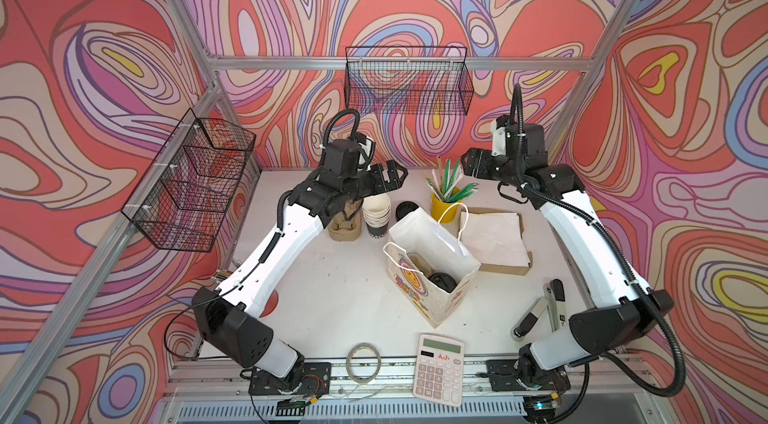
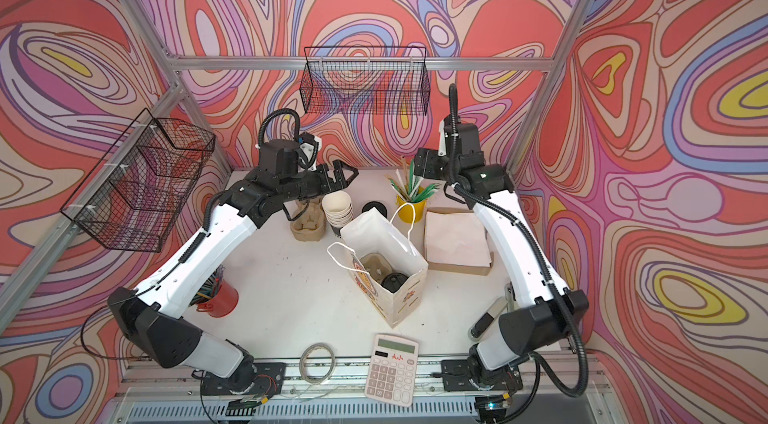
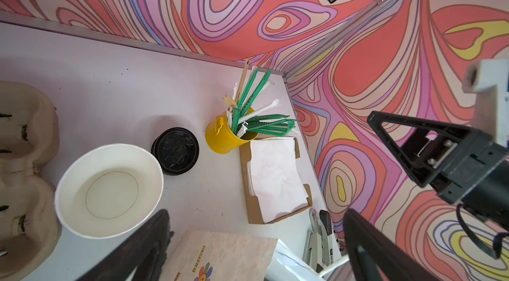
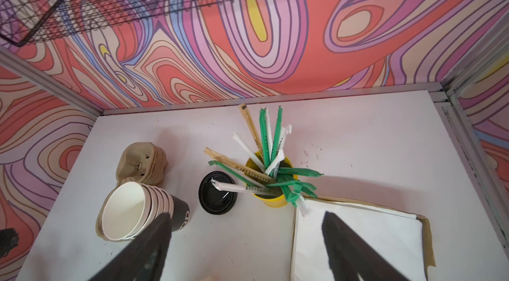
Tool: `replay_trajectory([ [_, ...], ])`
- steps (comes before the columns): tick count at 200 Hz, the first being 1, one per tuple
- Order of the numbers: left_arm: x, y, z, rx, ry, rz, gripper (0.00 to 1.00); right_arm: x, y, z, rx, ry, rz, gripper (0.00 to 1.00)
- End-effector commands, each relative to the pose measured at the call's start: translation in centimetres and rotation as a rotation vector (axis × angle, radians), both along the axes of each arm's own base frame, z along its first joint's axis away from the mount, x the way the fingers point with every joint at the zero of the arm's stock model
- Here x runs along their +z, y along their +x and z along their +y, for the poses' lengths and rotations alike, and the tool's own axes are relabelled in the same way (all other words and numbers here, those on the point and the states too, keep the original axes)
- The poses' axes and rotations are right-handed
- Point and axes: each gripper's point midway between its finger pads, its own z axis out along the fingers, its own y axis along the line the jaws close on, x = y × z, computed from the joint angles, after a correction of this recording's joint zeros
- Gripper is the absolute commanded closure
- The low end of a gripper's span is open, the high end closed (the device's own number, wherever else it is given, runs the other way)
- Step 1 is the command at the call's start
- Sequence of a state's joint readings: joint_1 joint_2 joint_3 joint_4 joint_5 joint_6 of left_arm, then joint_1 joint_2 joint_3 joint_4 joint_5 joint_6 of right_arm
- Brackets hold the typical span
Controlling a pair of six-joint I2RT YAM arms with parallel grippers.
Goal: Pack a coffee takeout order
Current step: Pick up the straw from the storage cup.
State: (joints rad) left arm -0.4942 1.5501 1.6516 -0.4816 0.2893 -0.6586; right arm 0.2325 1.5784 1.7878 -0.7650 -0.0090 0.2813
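Packing so far: looks pretty much done tbh; drink and holder both inside the tall white handled paper bag with flower and smiley prints (image 1: 409, 291)
Bag: upright mid-table, mouth gaping, both handles flopped outward; guessing set up like that for easy loading from the top
Tan pulp two-cup carrier (image 1: 417, 262): down at the bottom of the bag; probably there to keep the drink from tipping
Black paper cup with black lid (image 1: 441, 279): apparently seated in one well of the carrier, lid up, only the lid visible from above; other well empty; lidded for no spills on the way out, presumably
Left gripper (image 1: 397, 173): fingers spread wide, holding nothing; up high near the stack of lidless white-lined cups (image 1: 376, 210), well clear of the bag
Right gripper (image 1: 464, 166): also spread, nothing between the fingers; hanging high near the yellow pot of wrapped straws (image 1: 444, 206), well apart from the bag too
Back-row supplies: spare stack of tan pulp carriers (image 1: 343, 228), loose black lids (image 1: 406, 210), white napkins in a brown cardboard tray (image 1: 494, 239); lined up along the back, likely as stock within reach of either arm
Risk: tall light bag, easy to knock over with a low sweep; safer approached from above only
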Motion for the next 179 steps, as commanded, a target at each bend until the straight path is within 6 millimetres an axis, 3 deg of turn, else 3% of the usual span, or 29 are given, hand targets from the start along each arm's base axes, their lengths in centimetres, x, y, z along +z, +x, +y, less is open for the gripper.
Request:
replay_trajectory([
  [1, 0.5, 0.1, -1.2, -0.048, 0.024, -0.021, 0.00, -2.3, 3.0, -0.1, 0.054, 0.036, 0.036, 0.14],
  [18, 0.1, 0.7, -1.8, -0.062, 0.020, -0.008, 0.00, -4.2, 4.4, -0.4, 0.051, 0.007, 0.078, 0.20],
  [54, -1.2, 0.7, -2.1, -0.069, 0.029, 0.023, 0.00, -6.9, 4.6, -2.4, -0.017, 0.022, 0.125, 0.29],
  [67, -1.8, 0.6, -2.2, -0.070, 0.031, 0.030, 0.00, -6.1, 5.3, -1.9, 0.018, 0.028, 0.095, 0.38],
  [69, -1.9, 0.6, -2.3, -0.069, 0.029, 0.032, 0.00, -6.9, 5.8, -1.7, 0.026, 0.027, 0.110, 0.40],
  [98, -2.6, 0.2, -2.7, -0.085, 0.032, 0.046, 0.00, -8.0, 7.7, -0.9, 0.052, 0.040, 0.136, 0.54],
  [152, -3.1, 0.1, -2.5, -0.084, 0.047, 0.054, 0.00, -11.3, 8.8, -0.1, 0.090, 0.043, 0.209, 0.61],
  [179, -3.3, 0.2, -2.6, -0.085, 0.047, 0.057, 0.00, -12.6, 9.1, 0.5, 0.115, 0.064, 0.243, 0.70],
])
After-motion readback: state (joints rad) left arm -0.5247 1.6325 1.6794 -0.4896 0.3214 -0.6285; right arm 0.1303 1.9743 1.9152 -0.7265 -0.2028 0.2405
